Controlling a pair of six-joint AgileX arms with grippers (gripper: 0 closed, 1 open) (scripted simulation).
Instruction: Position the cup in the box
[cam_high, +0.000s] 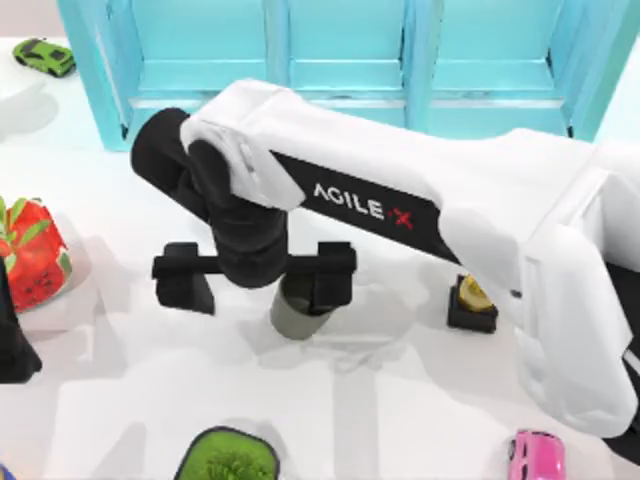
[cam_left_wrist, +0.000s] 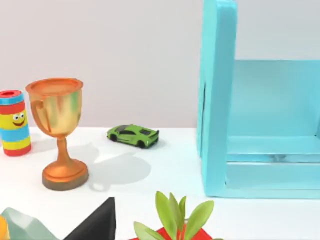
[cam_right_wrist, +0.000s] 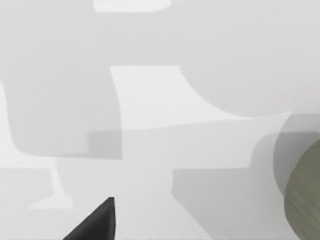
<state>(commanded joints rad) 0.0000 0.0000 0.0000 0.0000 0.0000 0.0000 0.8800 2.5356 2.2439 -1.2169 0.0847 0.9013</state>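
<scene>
The cup (cam_high: 295, 318) is a small grey-green tumbler standing upright on the white table, in front of the turquoise box (cam_high: 340, 60). My right gripper (cam_high: 260, 282) hangs over it, open wide, and its black fingers (cam_high: 335, 275) spread well apart. The cup sits under the gripper, close to the finger on the right side. In the right wrist view the cup (cam_right_wrist: 305, 195) shows at the frame's edge, apart from a black fingertip (cam_right_wrist: 97, 222). The box (cam_left_wrist: 260, 130) opens toward the table. My left gripper (cam_high: 10, 345) is parked at the table's left edge.
A green toy car (cam_high: 43, 56) lies at the far left. A red pot with leaves (cam_high: 30, 255) stands near the left arm. A small gold item on a black base sits under the right arm. A black pot with a plant (cam_high: 230, 460) and a pink car (cam_high: 535, 455) are at the front.
</scene>
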